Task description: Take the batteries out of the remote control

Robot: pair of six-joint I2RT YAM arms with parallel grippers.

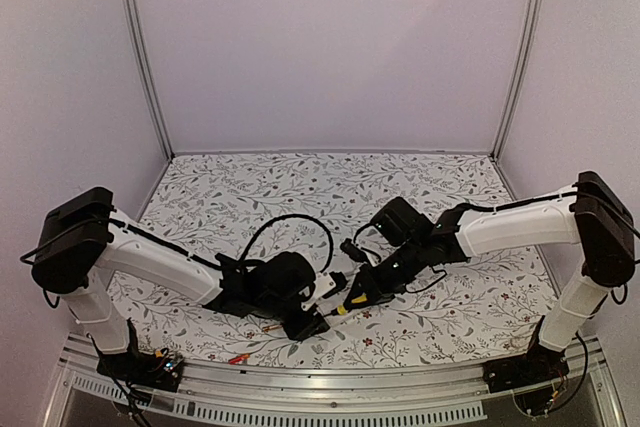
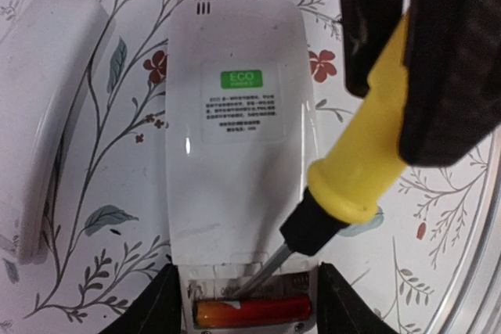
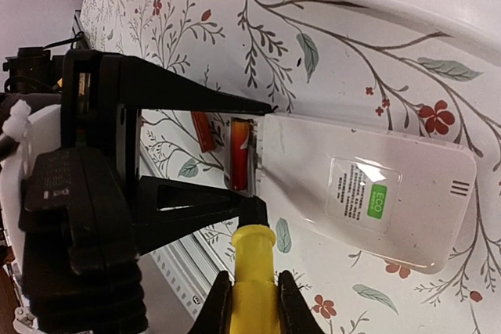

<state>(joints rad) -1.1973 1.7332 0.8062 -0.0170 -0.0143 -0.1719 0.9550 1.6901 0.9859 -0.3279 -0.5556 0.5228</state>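
Nearest us, the yellow-handled screwdriver [image 2: 356, 170] is pinched in the narrowed right end effector [image 3: 252, 307], with its blade angled down into the open battery bay. We judge this grip is meant for levering. The left end effector [image 3: 264, 156] is closed across the remote [image 2: 239, 162] at the bay end, one finger on each side, apparently to stop the body sliding on the bench [image 2: 117, 217]. The remote lies label up. Its bay holds one battery [image 2: 252, 310] lying crosswise, with the blade tip just beside it. What we take for a second battery [image 3: 202, 132] lies loose on the bench just beyond the bay. A second white, remote-sized object rests beside the remote.
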